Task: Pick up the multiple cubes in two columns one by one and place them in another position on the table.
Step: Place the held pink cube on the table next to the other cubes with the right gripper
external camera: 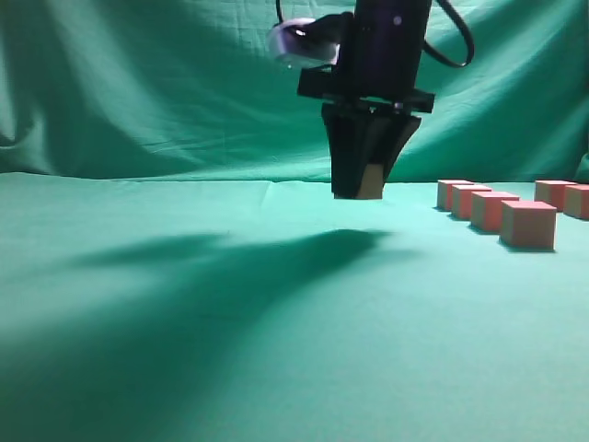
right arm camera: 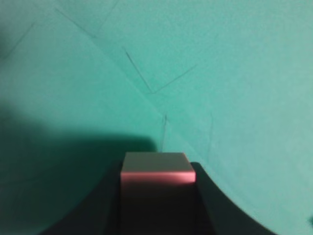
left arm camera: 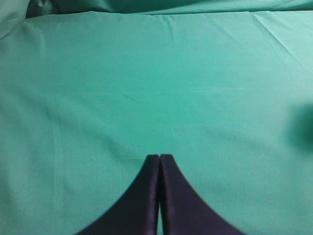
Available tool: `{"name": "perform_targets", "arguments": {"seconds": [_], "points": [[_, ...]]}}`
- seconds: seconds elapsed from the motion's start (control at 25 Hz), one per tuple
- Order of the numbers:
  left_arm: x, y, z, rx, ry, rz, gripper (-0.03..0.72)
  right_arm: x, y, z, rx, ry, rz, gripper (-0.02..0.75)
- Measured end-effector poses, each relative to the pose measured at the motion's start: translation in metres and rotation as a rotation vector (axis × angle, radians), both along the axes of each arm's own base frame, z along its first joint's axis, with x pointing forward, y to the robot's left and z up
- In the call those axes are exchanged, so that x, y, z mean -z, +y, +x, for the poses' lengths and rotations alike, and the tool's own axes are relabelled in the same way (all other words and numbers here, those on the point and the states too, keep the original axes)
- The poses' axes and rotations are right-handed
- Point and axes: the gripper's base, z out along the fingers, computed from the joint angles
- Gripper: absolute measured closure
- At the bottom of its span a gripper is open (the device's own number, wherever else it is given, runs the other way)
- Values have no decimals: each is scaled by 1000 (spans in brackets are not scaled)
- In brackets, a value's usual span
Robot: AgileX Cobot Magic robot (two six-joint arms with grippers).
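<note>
Smooth, faintly creased green cloth table [external camera: 184, 350]; matte, plain-faced cubes [external camera: 528, 224].

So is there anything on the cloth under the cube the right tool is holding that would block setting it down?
Nothing visible. The right tool holds a cube above bare table, with only shadow below. The other cubes sit well off to the right, out of the way.

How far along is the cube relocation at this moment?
Nothing placed shows in these views. In hand: the right gripper carries one cube above the green table. Left: six cubes visible in two columns at right. The left gripper is shut, empty.
</note>
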Motion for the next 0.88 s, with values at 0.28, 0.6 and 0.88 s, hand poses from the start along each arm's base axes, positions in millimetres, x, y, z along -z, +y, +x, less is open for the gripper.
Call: {"name": "perform_targets", "arguments": {"seconds": [0.28,0.6,0.88], "points": [[0,0,0,0,0,0,688,21,4,7,-21,9,-11,474],[0,0,0,0,0,0,688,22,2,13,2,-47,-30,474],[0,0,0,0,0,0,688,22,2,14,26,-52,-33,474]]}}
